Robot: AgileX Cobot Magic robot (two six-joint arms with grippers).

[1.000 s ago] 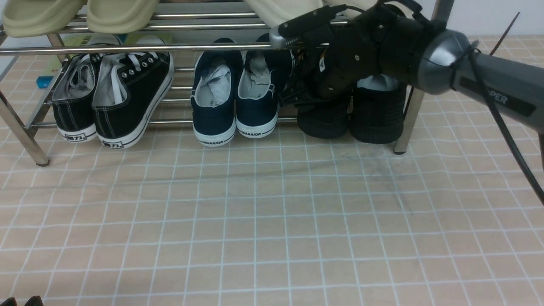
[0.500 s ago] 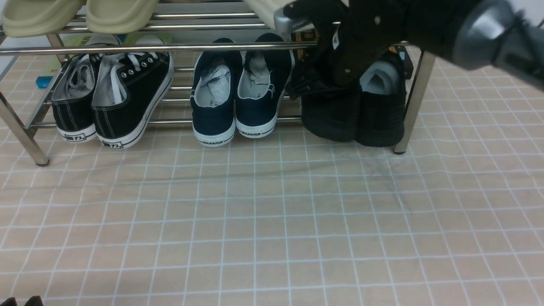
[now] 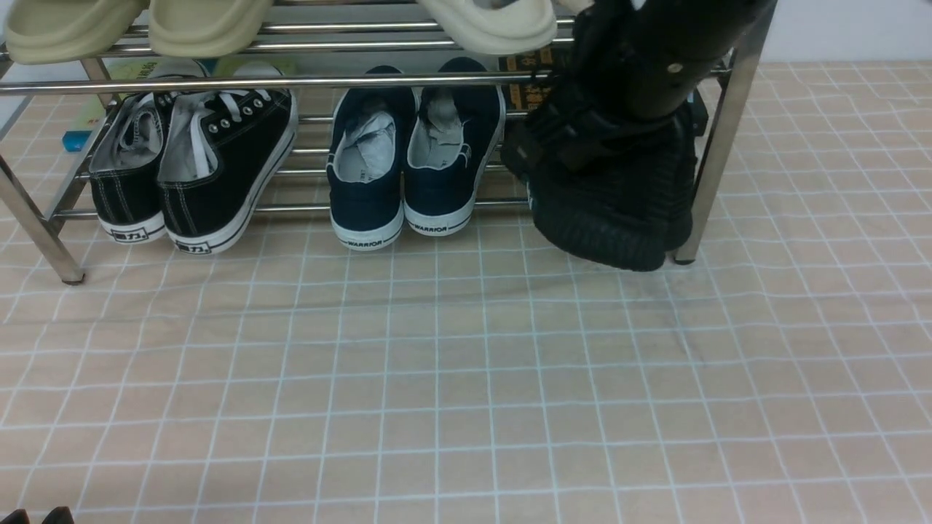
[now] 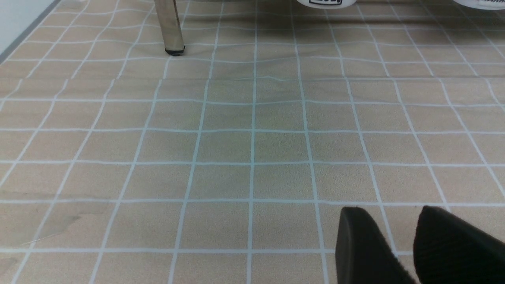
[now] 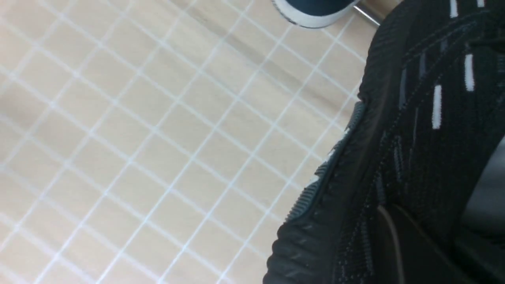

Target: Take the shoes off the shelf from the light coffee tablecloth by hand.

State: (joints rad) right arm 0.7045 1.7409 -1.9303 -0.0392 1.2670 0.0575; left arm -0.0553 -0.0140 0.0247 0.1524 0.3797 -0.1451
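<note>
Front view, right arm: the black right gripper (image 3: 619, 102) reaches down from the top edge at the right end of the shelf (image 3: 717, 145); its fingertips are hidden at the shoes' upper opening.
Right gripper: pressed together, pinching the shoes (image 3: 611, 211) near their upper opening.
Shoes: all-black pair, side by side, tilted heel-down, heels out in front of the lower rail and just beside the right front leg; whether they touch the tablecloth (image 3: 437, 378) cannot be told.
Right wrist view: knit side and ribbed sole of the shoes (image 5: 394, 157) seen close up, cloth beyond.
Left gripper (image 4: 404, 244): low over bare cloth, well apart from the shelf; fingers (image 4: 363, 244) slightly spread, nothing between.
Lower tier, others: black sneakers with white soles (image 3: 211, 167) at left, navy slip-ons (image 3: 408, 167) in the middle.
Upper tier: cream slippers (image 3: 145, 25).
</note>
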